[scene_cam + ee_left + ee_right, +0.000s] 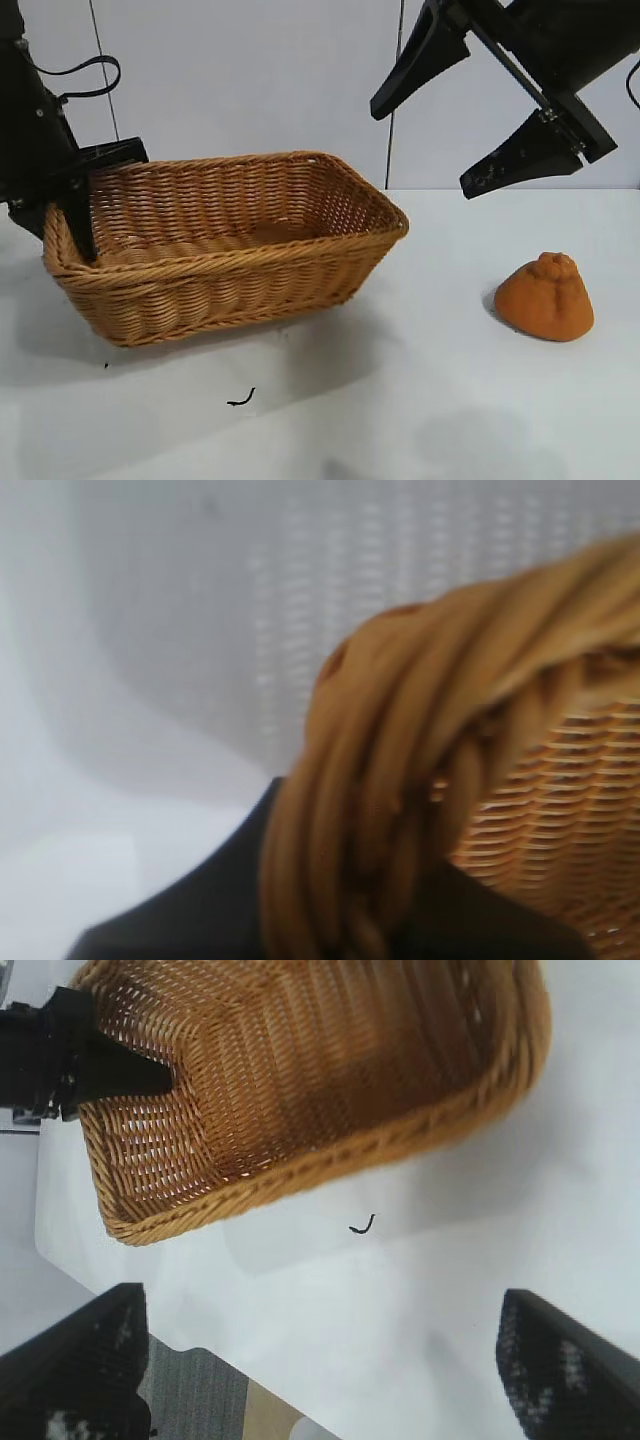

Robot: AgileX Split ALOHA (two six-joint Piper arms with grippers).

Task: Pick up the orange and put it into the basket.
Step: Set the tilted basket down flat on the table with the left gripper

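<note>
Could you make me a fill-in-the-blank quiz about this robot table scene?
1. The dull-orange knobbly fruit lies on the white ____.
2. The left tool is clamped on the tan woven wicker basket's braided ____.
3. The right tool hangs above the table with its jaws ____.
4. The basket holds ____.

Missing words: table; rim; open; nothing

Both arms are matte black: the right gripper [470, 135] has two long tapering fingers on a straight crossbar, and a black cable loops at 12 o'clock above the left gripper [85, 205].
</note>
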